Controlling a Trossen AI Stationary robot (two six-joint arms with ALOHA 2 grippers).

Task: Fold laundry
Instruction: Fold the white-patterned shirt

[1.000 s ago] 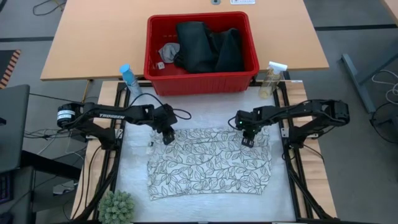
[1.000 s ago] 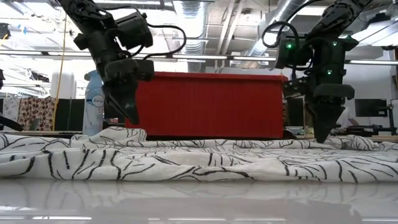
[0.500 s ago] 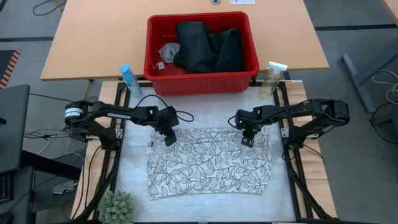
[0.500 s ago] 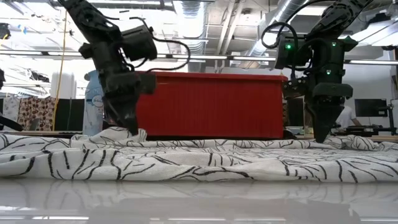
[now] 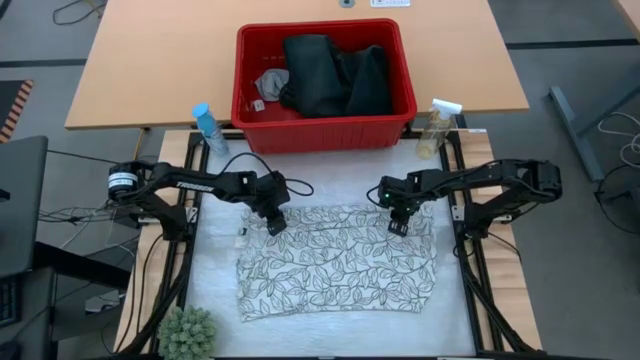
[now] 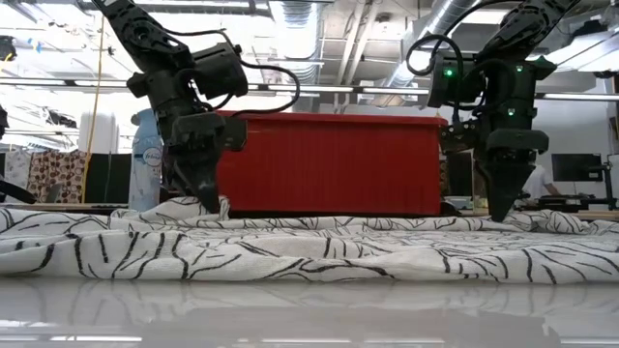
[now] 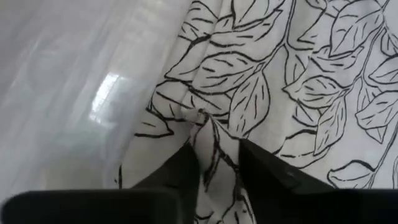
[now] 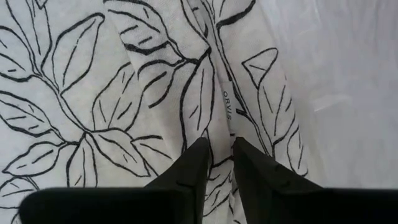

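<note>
Now our left claw [image 5: 275,224], which hung just off the leaf-print cloth [image 5: 340,265] a second ago, is closing on a ridge at its far-left corner while our right claw [image 5: 397,225] is closing on the far-right hem, so with the cloth flat on the counter [image 5: 215,290] we judge both corners ready to lift.

Leaf-print white cloth [image 5: 338,264] lies spread flat; dark jeans [image 5: 335,78] heaped in basket.

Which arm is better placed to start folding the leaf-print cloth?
Neither: left end effector and right end effector are each closing on a far corner of the cloth, so both should lift together.
</note>
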